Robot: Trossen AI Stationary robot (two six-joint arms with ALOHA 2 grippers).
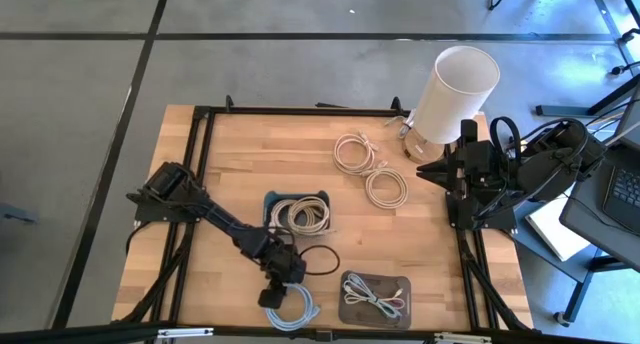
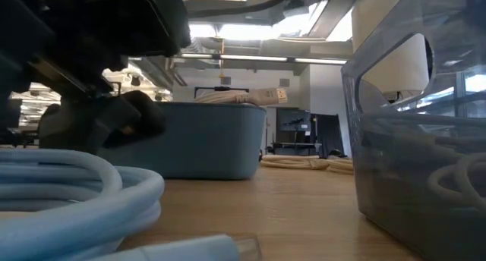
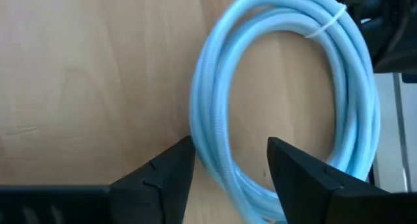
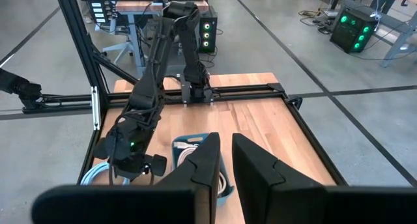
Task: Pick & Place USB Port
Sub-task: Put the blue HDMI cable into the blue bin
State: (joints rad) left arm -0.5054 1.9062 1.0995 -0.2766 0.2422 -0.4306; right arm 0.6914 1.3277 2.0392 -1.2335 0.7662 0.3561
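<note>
A light-blue coiled cable (image 1: 291, 309) tied with a white band lies flat on the wooden table near its front edge; it also shows in the low view (image 2: 68, 187). My left gripper (image 1: 279, 284) points steeply down over it, open. Its two fingertips (image 3: 229, 146) stand on either side of one side of the coil (image 3: 212, 100); I cannot tell whether they touch it. No USB port shows plainly on any cable. My right gripper (image 1: 428, 172) hangs high at the table's right edge, shut and holding nothing (image 4: 225, 142).
A blue bin (image 1: 297, 212) holding a beige coil stands just beyond my left gripper, with a thin black cable loop (image 1: 322, 261) beside it. A grey clear tray (image 1: 375, 297) with a cable sits to the right. Two beige coils (image 1: 368, 169) and a white cylinder (image 1: 455, 89) are at the far right.
</note>
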